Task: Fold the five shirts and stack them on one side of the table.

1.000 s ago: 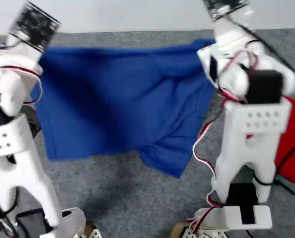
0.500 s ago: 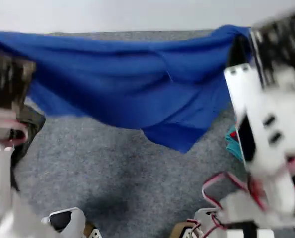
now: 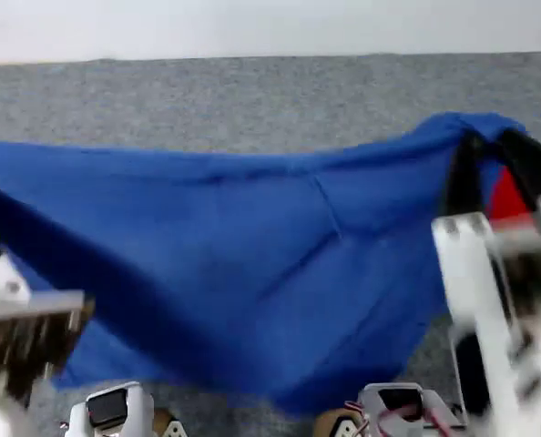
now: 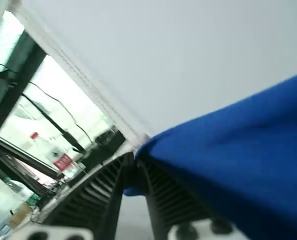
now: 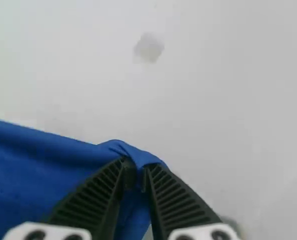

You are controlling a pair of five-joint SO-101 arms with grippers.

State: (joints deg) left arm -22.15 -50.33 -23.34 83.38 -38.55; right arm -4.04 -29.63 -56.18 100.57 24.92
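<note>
Left side first: the left gripper [image 4: 134, 172] is pinching a bunched edge of the blue shirt [image 3: 252, 282], jaws pressed tight on the cloth. The shirt hangs stretched in the air between the two arms, spanning from the left edge of the table [image 3: 252, 100] across to its right side, sagging low over the near edge. The right gripper [image 5: 137, 175] is clamped on a small fold of the same shirt.

I'd say this is the spread-out step, before any real fold. The next move needs both arms coming down together with the cloth kept taut, so it lands flat.

The wrist views give you the pinch itself. The high view gives the full span of cloth, plus what's probably a red shirt [image 3: 505, 196] near the right edge, though it's blurry behind the arm there.
</note>
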